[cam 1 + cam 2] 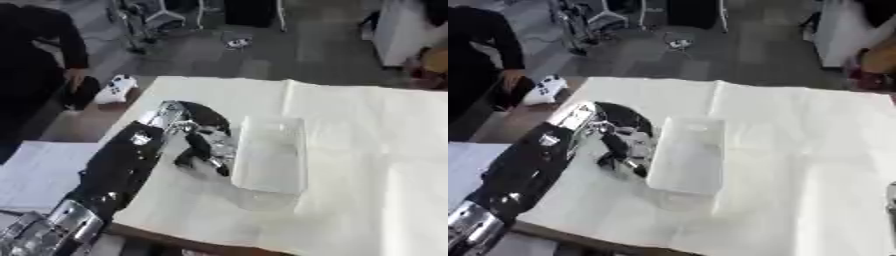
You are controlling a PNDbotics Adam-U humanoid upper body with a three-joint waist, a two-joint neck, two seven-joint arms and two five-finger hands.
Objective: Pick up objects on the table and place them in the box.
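A clear plastic box (273,152) lies on the white-covered table (367,150), left of its middle. My left arm reaches in from the lower left. My left hand (199,131) hovers right against the box's left wall, its dark fingers (187,159) curled downward. A small pale, silvery thing (220,148) shows between the fingers and thumb; its shape is too blurred to make out. The box looks empty. A grey sliver (892,199) at the right edge of the right eye view may be my right hand.
The table's left edge (131,120) runs just beside my left arm, and its front edge (184,239) lies below the box. A person in dark clothes (39,65) stands off the far left corner beside a white device (116,89). White paper (35,170) lies at lower left.
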